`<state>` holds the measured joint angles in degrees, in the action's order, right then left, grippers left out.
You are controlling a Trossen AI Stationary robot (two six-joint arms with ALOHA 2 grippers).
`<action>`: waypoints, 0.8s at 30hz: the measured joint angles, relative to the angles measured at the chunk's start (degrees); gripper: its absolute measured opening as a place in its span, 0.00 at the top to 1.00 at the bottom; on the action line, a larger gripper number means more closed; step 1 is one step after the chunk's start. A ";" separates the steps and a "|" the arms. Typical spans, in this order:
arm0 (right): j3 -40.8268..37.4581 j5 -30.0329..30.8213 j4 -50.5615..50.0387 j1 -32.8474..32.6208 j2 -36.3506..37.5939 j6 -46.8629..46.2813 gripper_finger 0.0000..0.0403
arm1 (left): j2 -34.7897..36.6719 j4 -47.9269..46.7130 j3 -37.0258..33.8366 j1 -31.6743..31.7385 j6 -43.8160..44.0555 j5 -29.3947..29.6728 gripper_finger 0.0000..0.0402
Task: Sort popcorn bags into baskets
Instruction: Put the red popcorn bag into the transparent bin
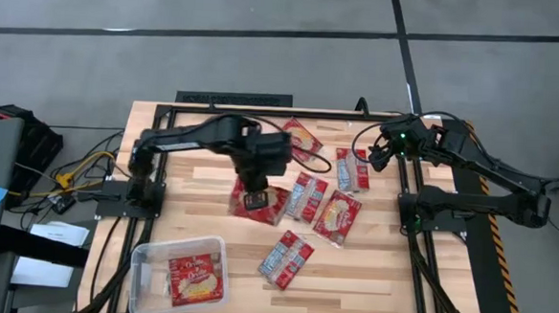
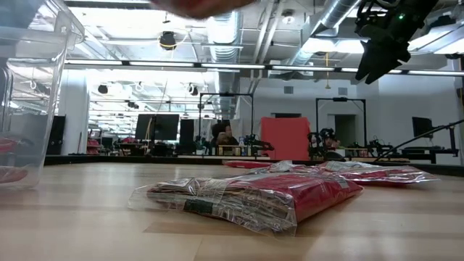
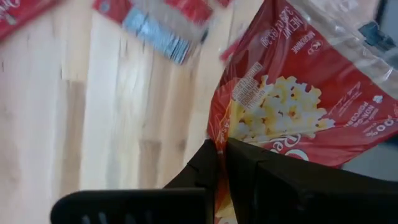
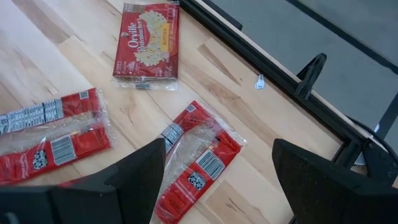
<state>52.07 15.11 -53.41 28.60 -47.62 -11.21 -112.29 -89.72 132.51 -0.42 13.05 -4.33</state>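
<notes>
Gripping one bag (image 3: 292,99) by its edge, the left gripper (image 1: 255,195) hangs over the middle of the bench (image 1: 378,286), its fingers (image 3: 205,168) pinched narrow on the wrapper. The tub (image 1: 148,260) sits at the front-left corner with one bag inside (image 1: 195,277); the other bags lie loose mid-bench, one nearest the front (image 1: 286,257). The right gripper (image 1: 383,152) waits over the back right, fingers (image 4: 140,168) wide and empty. The hold is thin and on slick film, so I judge the bag could slip or swing loose on the way to the tub, or catch on the rim and land outside.
</notes>
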 joint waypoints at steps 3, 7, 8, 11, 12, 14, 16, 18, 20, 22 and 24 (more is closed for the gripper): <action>0.00 -0.02 0.01 0.00 0.00 0.58 0.21 | 3.29 -0.61 -0.02 -2.94 7.30 1.84 1.00; 0.00 -0.02 0.00 0.00 0.00 0.68 0.21 | 5.97 -0.35 -0.02 -8.22 17.36 2.85 1.00; 0.00 -0.02 0.00 0.00 0.00 0.72 0.21 | 6.41 -0.39 -0.04 -9.59 20.20 3.28 1.00; 0.00 -0.02 0.00 0.00 0.00 0.76 0.21 | 7.45 -0.35 -0.04 -13.98 28.07 3.73 1.00; 0.00 -0.03 0.00 0.00 0.00 0.76 0.21 | 7.54 -0.36 -0.04 -15.54 30.26 3.70 1.00; 0.00 -0.02 0.02 0.00 0.00 0.76 0.21 | 7.52 -0.32 -0.04 -18.62 34.47 3.37 1.00; 0.00 -0.05 0.02 0.00 0.00 0.74 0.21 | 7.50 -0.33 -0.04 -21.61 38.36 3.16 1.00; 0.00 -0.07 0.02 0.00 0.00 0.73 0.21 | 7.50 -0.34 -0.04 -24.11 42.84 3.53 1.00; 0.00 -0.07 0.03 0.00 0.00 0.73 0.21 | 7.48 -0.27 -0.55 -26.27 48.17 5.37 1.00; 0.00 -0.07 0.10 0.00 0.00 0.73 0.21 | 7.43 -0.34 -1.41 -28.51 53.04 6.70 1.00; 0.00 -0.07 0.34 0.00 0.00 0.72 0.21 | 7.65 -0.17 -3.21 -30.85 57.71 6.94 1.00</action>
<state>52.07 15.05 -53.06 28.60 -47.62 -10.49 -104.64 -89.89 129.30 -31.27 70.76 2.61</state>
